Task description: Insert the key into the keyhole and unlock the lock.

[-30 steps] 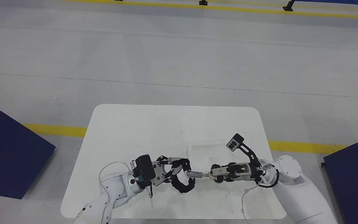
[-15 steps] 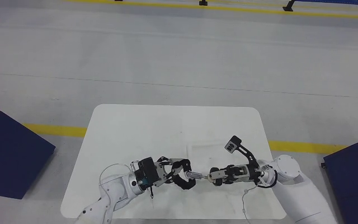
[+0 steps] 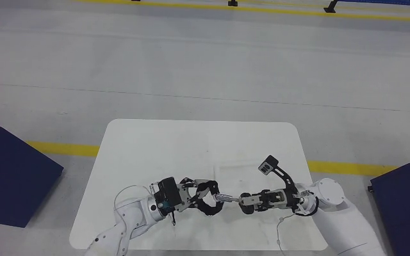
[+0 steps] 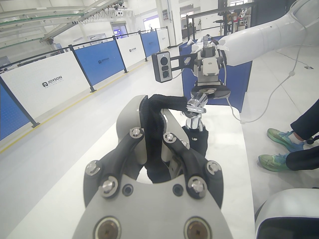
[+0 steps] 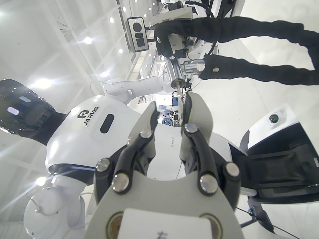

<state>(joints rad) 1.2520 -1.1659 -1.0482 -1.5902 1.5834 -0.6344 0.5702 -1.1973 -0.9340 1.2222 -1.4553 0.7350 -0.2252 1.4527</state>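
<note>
— So, which way did the keyhole (image 5: 178, 83) lie from the right gripper (image 5: 172, 106)?

— Dead ahead. The key (image 5: 181, 104) ran along the axis of the chrome lock cylinder (image 5: 173, 69), tip at the slot. Whether that gripper clamped it, I couldn't tell.

— And the lock?

— The left gripper (image 4: 152, 110) was clenched on the black sleeve of the cable lock (image 4: 154, 135), above the table (image 3: 160, 147).

— The views?

— From the top, the grippers sat nose to nose on one line. The right wrist view met the keyhole face-on, and the left saw the cylinder from behind.
</note>
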